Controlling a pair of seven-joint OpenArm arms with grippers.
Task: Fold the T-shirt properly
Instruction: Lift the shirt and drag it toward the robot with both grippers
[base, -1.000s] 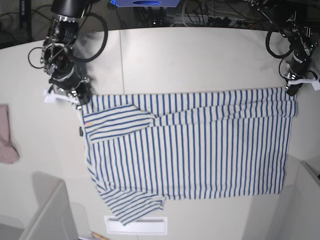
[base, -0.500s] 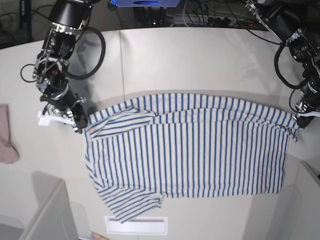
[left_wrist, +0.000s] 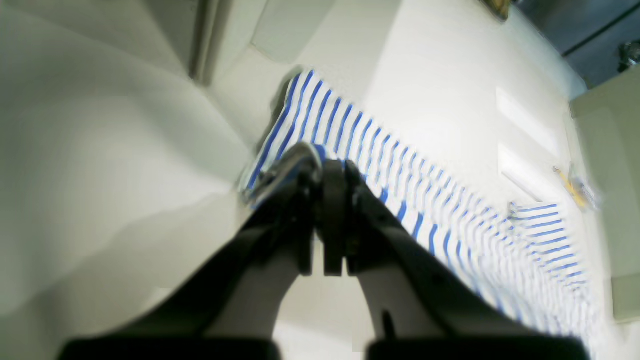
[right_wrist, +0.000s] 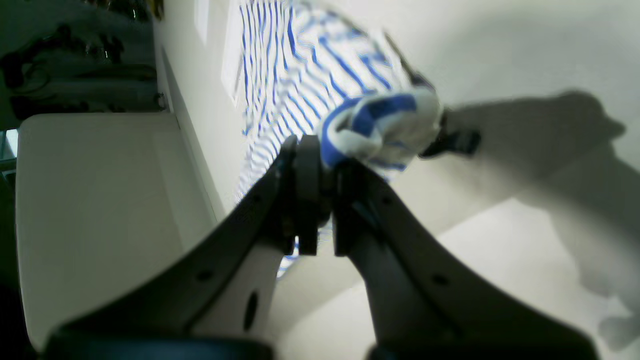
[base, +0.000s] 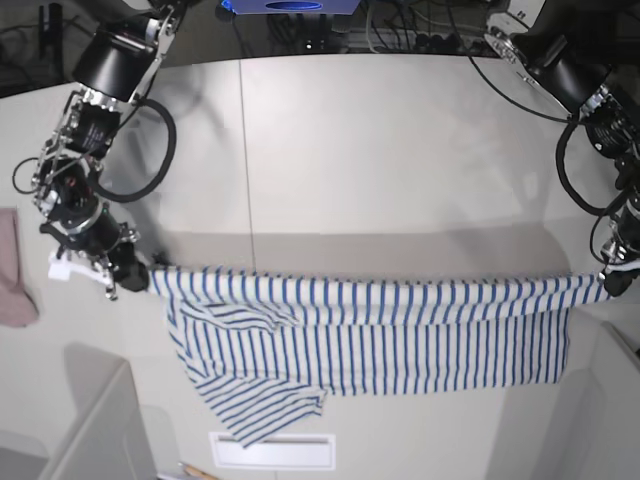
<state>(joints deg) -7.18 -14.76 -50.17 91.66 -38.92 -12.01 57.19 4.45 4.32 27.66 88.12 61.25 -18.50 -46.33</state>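
- The left gripper (left_wrist: 327, 172) has its jaws pressed together on a corner of the T-shirt (base: 400, 325); in its wrist view, striped cloth bunches at the fingertips and runs away from them down to the right.
- The right gripper (right_wrist: 320, 150) is likewise clamped on the shirt: a wad of blue-and-white cloth bulges out just past its tips, and a small dark tag (right_wrist: 452, 141) sticks out beside that wad.
- In the base view the left gripper (base: 612, 280) sits at the right edge of the table (base: 400, 150) and the right gripper (base: 125, 275) at the left, well apart.
- Between the two, the held edge of the shirt is stretched into a nearly straight horizontal band.
- Below that band the rest of the shirt hangs and drapes toward the near side of the table, with a sleeve (base: 265, 410) lying crumpled at the lower left.
- A white rectangular label (base: 272, 451) on the table lies just below that sleeve.
- A small pinkish cloth (base: 12, 275) rests at the far left edge of the table, apart from the shirt.
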